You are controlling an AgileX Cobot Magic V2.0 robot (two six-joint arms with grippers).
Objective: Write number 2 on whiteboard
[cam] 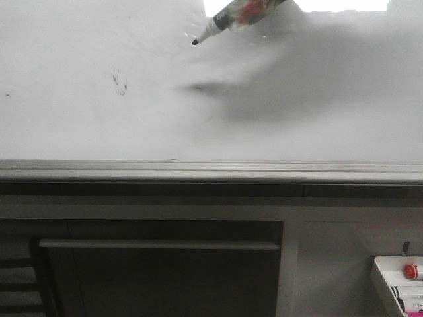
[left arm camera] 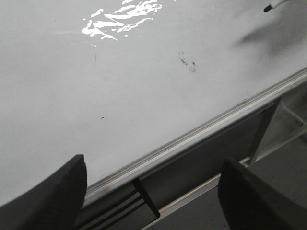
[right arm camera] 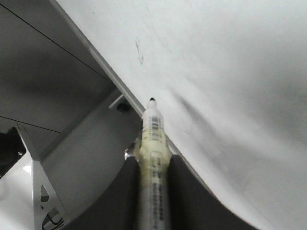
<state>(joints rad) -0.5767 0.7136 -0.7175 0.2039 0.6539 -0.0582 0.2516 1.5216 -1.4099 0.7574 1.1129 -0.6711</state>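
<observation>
The whiteboard (cam: pixel 79 119) fills the upper front view, glossy white with a grey lower rail (cam: pixel 211 170). No drawn number 2 shows on it; only a small dark smudge of specks (cam: pixel 119 82) is there. My right gripper (right arm camera: pixel 153 165) is shut on a white marker (right arm camera: pixel 153 139). The marker enters the front view at the top (cam: pixel 228 18), its black tip (cam: pixel 195 42) uncapped and off the board, with a shadow below it. My left gripper (left arm camera: pixel 153 196) is open and empty near the board's lower rail (left arm camera: pixel 192 139).
A small white tray (cam: pixel 396 284) with a red-capped marker (cam: pixel 412 271) sits at the lower right. A dark cabinet front with a horizontal handle (cam: pixel 158 244) lies below the rail. A bright glare patch (left arm camera: pixel 122 17) marks the board in the left wrist view.
</observation>
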